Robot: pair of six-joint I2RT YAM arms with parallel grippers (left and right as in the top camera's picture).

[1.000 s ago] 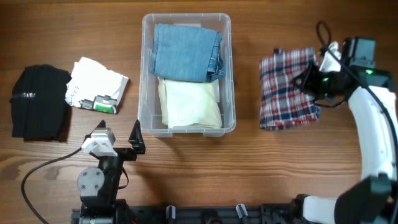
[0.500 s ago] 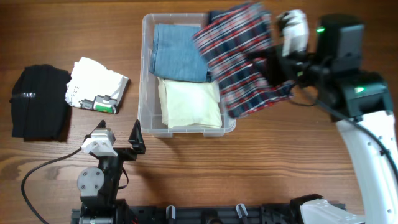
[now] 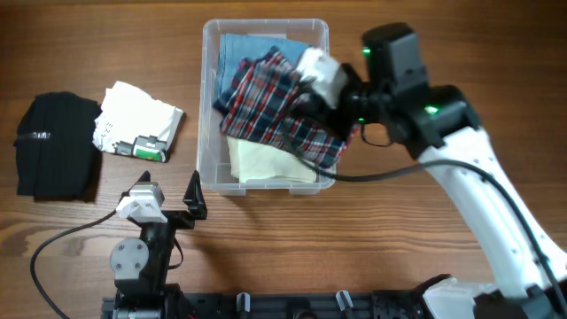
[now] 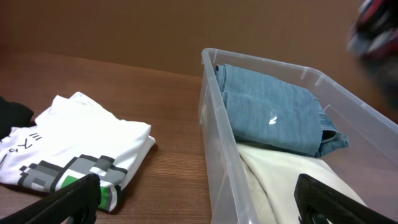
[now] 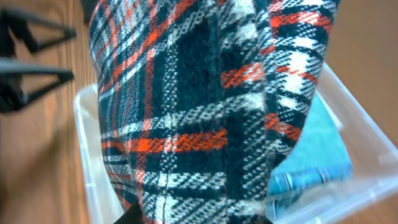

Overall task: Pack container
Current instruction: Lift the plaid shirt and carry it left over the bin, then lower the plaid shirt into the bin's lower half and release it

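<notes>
While the right hand [image 3: 310, 89] is clamped on the plaid [image 3: 275, 120], the cloth hangs over the middle of the tub [image 3: 266, 187]. The tub sits at the far centre of the surface, its long axis running away from the robot. It lies straight below that hand, so the coming move looks like a plain lowering. The plaid's right edge drapes past the right rim, though, and would likely need a shift leftward to land inside. Jeans [image 3: 244, 58] fill the far half, a cream cloth [image 3: 266, 164] the near half. The left hand [image 3: 168, 202], jaws wide and empty, rests off the tub's near left corner. A white tee [image 3: 133, 120] and a black garment [image 3: 58, 146] lie left of the tub.
</notes>
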